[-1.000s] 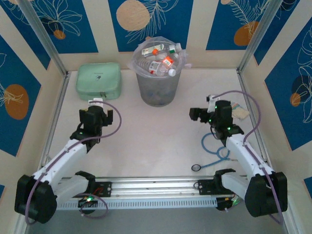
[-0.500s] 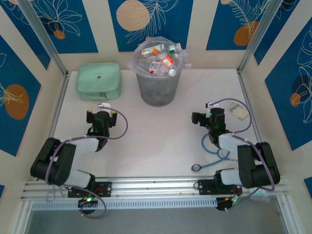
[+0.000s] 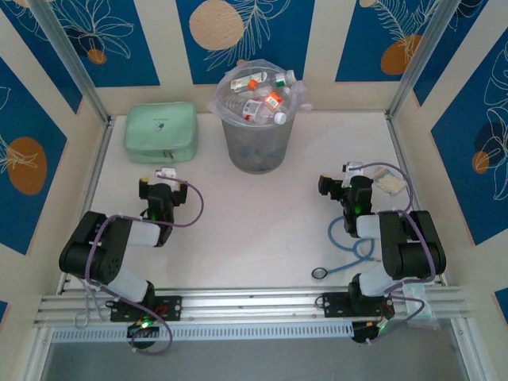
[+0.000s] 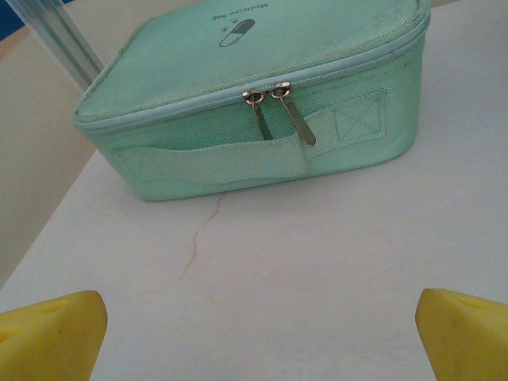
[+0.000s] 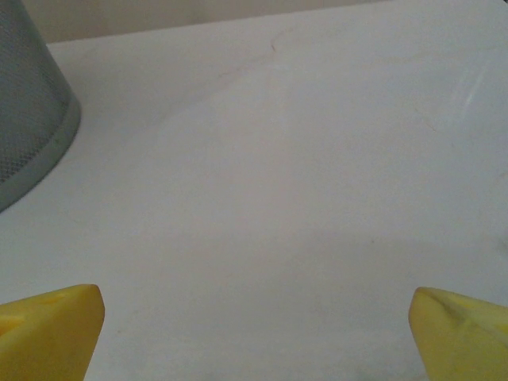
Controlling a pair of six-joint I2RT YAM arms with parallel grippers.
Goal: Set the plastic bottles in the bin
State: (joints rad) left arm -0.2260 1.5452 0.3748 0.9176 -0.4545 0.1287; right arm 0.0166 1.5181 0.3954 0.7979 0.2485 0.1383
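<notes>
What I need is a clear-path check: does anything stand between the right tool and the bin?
Nothing visible does. Bare table lies between the open right tool and the bin, ahead to its left. The plastic bottles already sit inside it.

A round, translucent grey bin (image 3: 255, 149), lined with a clear plastic bag (image 3: 223, 101), stands upright at 12 o'clock on the table (image 3: 262, 230). Small clear plastic bottles (image 3: 255, 107) with orange, green and white caps lie heaped inside at all angles, piled up to the rim.
</notes>
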